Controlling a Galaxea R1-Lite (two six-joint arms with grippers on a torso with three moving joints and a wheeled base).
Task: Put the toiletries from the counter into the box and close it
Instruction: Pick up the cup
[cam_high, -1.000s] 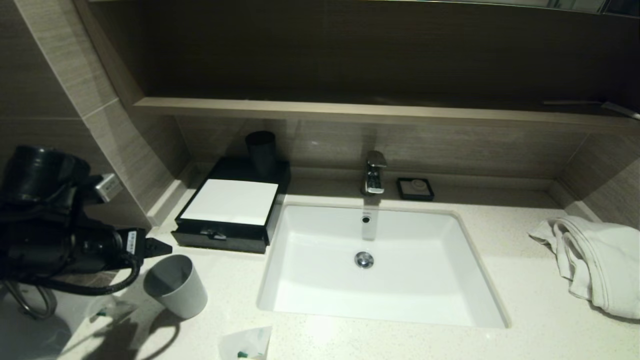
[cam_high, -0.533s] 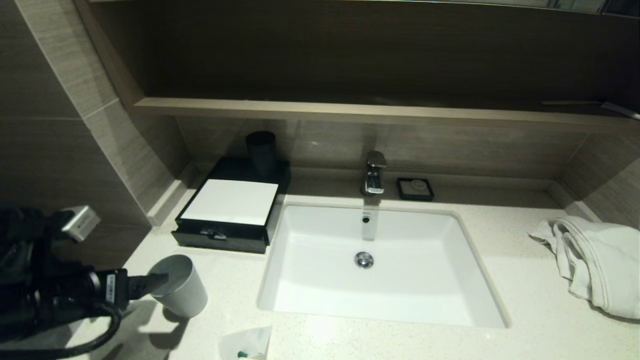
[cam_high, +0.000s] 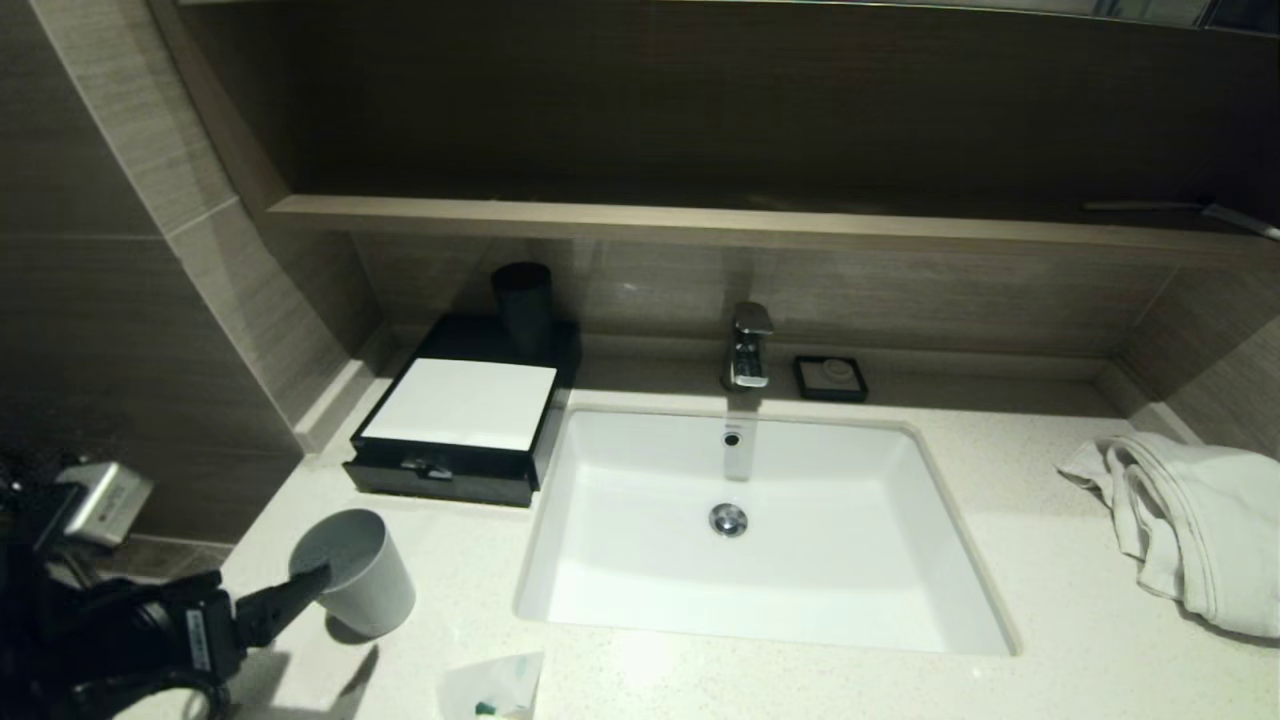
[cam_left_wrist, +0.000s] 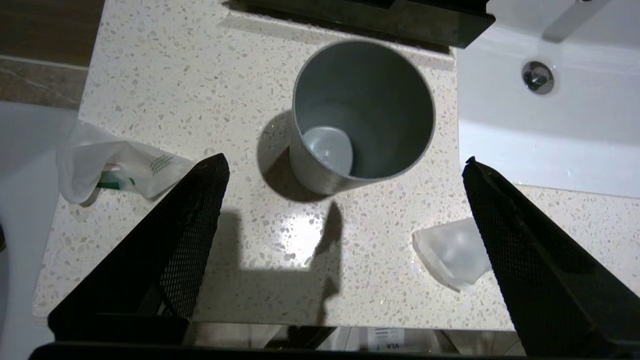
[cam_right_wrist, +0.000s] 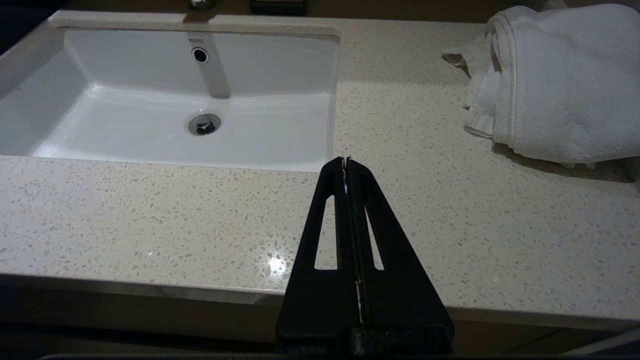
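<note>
The left claw (cam_left_wrist: 345, 165) hangs above the near left corner of the speckled worktop (cam_high: 1050, 600), its two black fingers (cam_left_wrist: 170, 235) spread wide with nothing between them. Seen from the left wrist, a grey cup (cam_left_wrist: 362, 112) stands upright just beyond the gap between the fingers, not touched by either. One sachet (cam_left_wrist: 117, 167), crinkly and translucent with a green item inside, lies at the worktop's left edge just outside one finger, partly behind its tip. A second sachet (cam_left_wrist: 452, 252) lies on the worktop just inside the other finger, its far side hidden behind that finger. In the head view this second sachet (cam_high: 495, 685) sits at the front edge, near the cup (cam_high: 355, 570) and in front of the sink (cam_high: 600, 590). The black box (cam_high: 460, 410) with its white top panel stands further back, left of the sink, its drawer only slightly out. The right claw (cam_right_wrist: 346, 161) is parked over the worktop's front edge right of the sink, its fingers pressed together and empty, with a white towel (cam_right_wrist: 545, 80) lying beyond it.
</note>
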